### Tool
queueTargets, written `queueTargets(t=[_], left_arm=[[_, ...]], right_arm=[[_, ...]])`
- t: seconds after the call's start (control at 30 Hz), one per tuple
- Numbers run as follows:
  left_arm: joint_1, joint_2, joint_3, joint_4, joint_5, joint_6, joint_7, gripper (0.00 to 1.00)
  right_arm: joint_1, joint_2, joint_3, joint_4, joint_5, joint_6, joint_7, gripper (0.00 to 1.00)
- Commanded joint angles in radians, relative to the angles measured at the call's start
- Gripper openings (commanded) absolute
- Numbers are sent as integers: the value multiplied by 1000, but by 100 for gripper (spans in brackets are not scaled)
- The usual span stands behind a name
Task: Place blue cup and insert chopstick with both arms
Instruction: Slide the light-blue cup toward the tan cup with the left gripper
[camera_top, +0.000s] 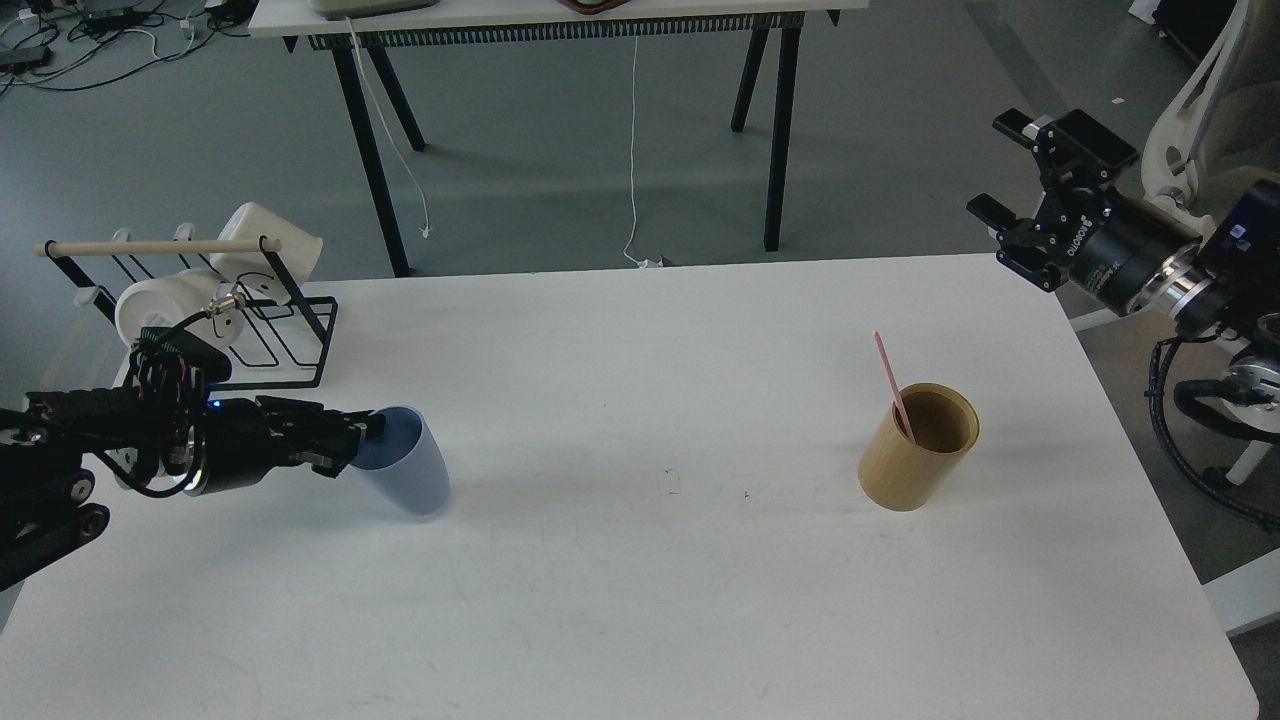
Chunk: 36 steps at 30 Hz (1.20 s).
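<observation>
The blue cup (408, 468) is at the left of the white table (640, 600), tilted with its mouth toward my left arm. My left gripper (352, 443) is shut on the cup's rim, one finger inside the mouth. The pink chopstick (889, 385) stands leaning in a tan wooden cylinder holder (918, 446) at the right of the table. My right gripper (1012, 185) is open and empty, held above the table's far right corner, well away from the chopstick.
A black wire rack (255, 320) with white cups (268, 250) and a pale wooden rod (150, 247) stands at the far left. Another table's legs (370, 150) are behind. A white chair (1200, 120) is at the right.
</observation>
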Motion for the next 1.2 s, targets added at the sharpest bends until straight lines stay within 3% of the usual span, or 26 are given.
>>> queueTargets(t=[0.0, 0.27, 0.6, 0.97, 1.17], left_arm=[[-24, -16, -57, -28, -10, -21, 0, 0], [-182, -257, -59, -2, -10, -120, 0, 0], [-322, -654, 21, 349, 125, -163, 0, 0], [-288, -777, 101, 458, 206, -146, 0, 1], [-290, -771, 90, 450, 196, -154, 0, 10]], right_arm=[[-9, -14, 39, -3, 0, -3, 0, 98], [-17, -13, 110, -61, 11, -8, 0, 98], [-17, -5, 118, -141, 94, 0, 0, 98], [-13, -7, 116, -141, 94, 4, 0, 98], [-15, -7, 110, -139, 94, 6, 0, 98]])
